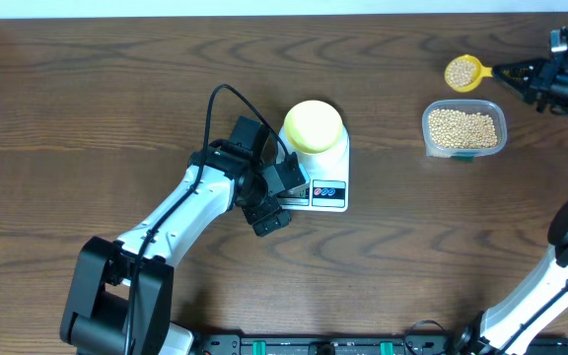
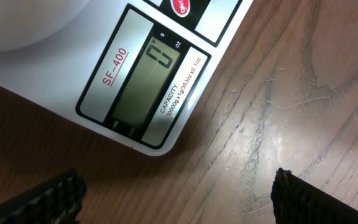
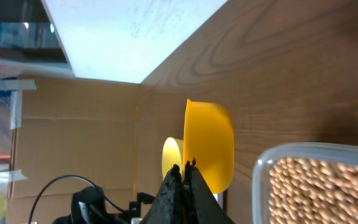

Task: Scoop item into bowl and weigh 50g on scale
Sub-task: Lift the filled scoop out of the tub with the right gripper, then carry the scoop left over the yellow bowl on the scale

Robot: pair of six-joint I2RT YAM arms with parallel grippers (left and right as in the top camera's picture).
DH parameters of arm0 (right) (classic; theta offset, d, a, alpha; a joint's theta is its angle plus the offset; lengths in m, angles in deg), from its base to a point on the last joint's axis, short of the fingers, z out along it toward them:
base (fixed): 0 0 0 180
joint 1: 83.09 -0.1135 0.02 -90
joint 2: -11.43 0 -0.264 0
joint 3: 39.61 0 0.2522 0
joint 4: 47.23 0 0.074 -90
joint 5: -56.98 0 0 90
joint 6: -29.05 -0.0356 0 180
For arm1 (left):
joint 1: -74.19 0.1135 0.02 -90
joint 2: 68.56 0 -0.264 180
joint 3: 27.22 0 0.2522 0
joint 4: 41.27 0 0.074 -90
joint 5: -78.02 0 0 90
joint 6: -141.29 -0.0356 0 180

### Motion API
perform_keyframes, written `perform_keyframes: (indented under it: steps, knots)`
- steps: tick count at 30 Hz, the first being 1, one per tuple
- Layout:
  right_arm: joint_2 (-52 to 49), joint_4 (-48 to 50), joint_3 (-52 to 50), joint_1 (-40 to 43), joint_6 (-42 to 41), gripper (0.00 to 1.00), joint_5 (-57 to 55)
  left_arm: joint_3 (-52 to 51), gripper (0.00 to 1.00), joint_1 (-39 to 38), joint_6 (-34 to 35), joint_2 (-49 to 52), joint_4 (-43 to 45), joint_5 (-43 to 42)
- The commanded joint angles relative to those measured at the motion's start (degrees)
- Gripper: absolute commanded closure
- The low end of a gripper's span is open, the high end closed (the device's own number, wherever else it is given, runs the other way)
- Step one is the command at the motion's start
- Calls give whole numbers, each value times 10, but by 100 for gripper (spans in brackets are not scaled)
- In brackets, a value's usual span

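Note:
The white scale [image 1: 325,170] stands mid-table with the pale yellow-green bowl [image 1: 313,125] on its platform. My left gripper [image 1: 279,198] hovers open at the scale's front left corner. In the left wrist view its fingers [image 2: 48,199] straddle bare wood below the scale's display [image 2: 145,84]. My right gripper [image 1: 502,71] is shut on the handle of a yellow scoop [image 1: 464,72], which is filled with beans [image 1: 461,71] at the far right. In the right wrist view the right gripper [image 3: 184,169] holds the scoop [image 3: 209,149], with the bowl [image 3: 172,155] beyond it.
A clear plastic tub [image 1: 427,131] of beans [image 1: 463,128] sits just in front of the scoop; in the right wrist view the tub [image 3: 272,158] is at lower right. A black cable [image 1: 227,94] arcs over the left arm. The table's back edge runs close behind the scoop.

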Motion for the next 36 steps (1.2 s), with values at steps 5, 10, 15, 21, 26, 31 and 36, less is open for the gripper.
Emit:
perform_keyframes:
  steps: [5,10,15,21,26,31,36]
  knots:
    - [-4,47,-2,-47,-73,99,28,-4,2,-1,-10,4,-2,6]
    - [-4,83,-2,-77,-106,99,28,-4,2,-1,-10,4,-1,6]
    - [-4,104,-2,-105,-118,99,27,-4,2,-1,-10,4,-1,6]
    - [-4,106,-2,-139,-120,99,25,-4,2,-1,-10,4,-1,6]
    - [-4,106,-2,-170,-120,99,25,-4,2,-1,-10,4,-1,6]
    - [-4,109,-2,-200,-120,99,25,-4,2,-1,-10,4,-2,6]
    - [-4,110,-2,-229,-120,99,21,-4,2,-1,-10,4,-1,6]
